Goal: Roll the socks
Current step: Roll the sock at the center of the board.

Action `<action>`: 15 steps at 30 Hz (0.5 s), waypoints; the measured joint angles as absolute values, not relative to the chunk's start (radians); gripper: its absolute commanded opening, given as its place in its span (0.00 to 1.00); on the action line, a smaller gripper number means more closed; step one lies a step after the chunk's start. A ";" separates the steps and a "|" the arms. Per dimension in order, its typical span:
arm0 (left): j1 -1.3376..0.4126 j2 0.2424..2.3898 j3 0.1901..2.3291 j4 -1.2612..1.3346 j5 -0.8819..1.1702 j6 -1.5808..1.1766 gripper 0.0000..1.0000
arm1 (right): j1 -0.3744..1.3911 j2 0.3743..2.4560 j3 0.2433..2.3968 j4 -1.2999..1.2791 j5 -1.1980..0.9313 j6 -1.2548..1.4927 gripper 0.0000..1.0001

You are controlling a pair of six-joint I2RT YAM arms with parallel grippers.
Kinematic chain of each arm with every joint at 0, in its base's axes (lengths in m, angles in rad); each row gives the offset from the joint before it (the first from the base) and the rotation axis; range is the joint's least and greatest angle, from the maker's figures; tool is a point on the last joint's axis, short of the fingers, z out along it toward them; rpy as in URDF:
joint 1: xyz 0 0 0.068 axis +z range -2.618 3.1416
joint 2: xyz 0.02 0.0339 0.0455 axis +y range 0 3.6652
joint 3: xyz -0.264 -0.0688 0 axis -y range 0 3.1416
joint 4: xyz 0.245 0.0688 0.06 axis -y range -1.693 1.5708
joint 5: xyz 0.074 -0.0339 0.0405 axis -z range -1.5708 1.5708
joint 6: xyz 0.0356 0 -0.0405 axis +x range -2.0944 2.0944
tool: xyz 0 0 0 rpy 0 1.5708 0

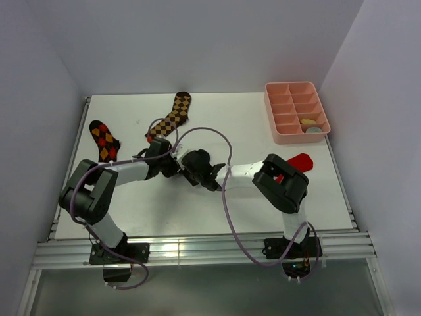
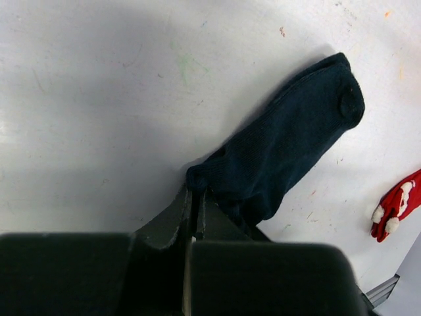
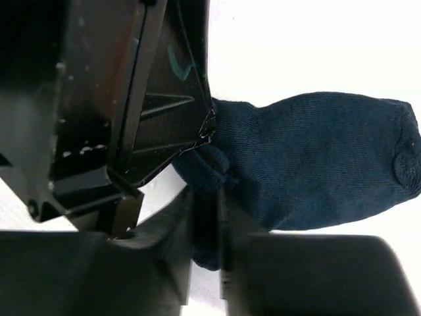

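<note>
The dark navy sock [image 2: 289,145] lies flat on the white table, toe pointing away from both arms. My left gripper [image 2: 195,192] is shut on the edge of its cuff. My right gripper [image 3: 209,197] grips the same cuff right beside it, with bunched navy fabric filling the gap between its fingers. In the right wrist view the sock [image 3: 316,164] stretches off to the right, and the left gripper's black fingers [image 3: 164,112] touch the cuff from the upper left. From above, both arms meet at mid-table and hide the sock. A mustard yellow sock [image 1: 307,121] and a grey sock [image 1: 316,130] sit in the pink tray.
The pink compartment tray [image 1: 283,99] stands at the back right. A red sock with white trim [image 1: 301,161] lies under the right arm. Two long argyle socks [image 1: 172,115] [image 1: 104,139] lie at the back left. Cables loop over the arms.
</note>
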State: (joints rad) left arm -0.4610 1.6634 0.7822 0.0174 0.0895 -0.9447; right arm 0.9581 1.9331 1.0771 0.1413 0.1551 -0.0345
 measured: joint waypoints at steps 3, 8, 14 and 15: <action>-0.458 1.666 0.786 0.017 0.090 -0.946 0.01 | 0.958 1.936 1.097 0.107 0.160 -0.025 0.00; -0.458 1.665 0.786 0.014 0.080 -0.960 0.20 | 0.953 1.937 1.143 0.008 0.128 -0.001 0.00; -0.456 1.603 0.742 -0.003 0.029 -1.016 0.45 | 0.896 1.937 1.173 -0.065 -0.041 0.094 0.00; -0.456 1.582 0.727 -0.005 0.021 -1.026 0.46 | 0.875 1.937 1.172 -0.068 -0.081 0.120 0.00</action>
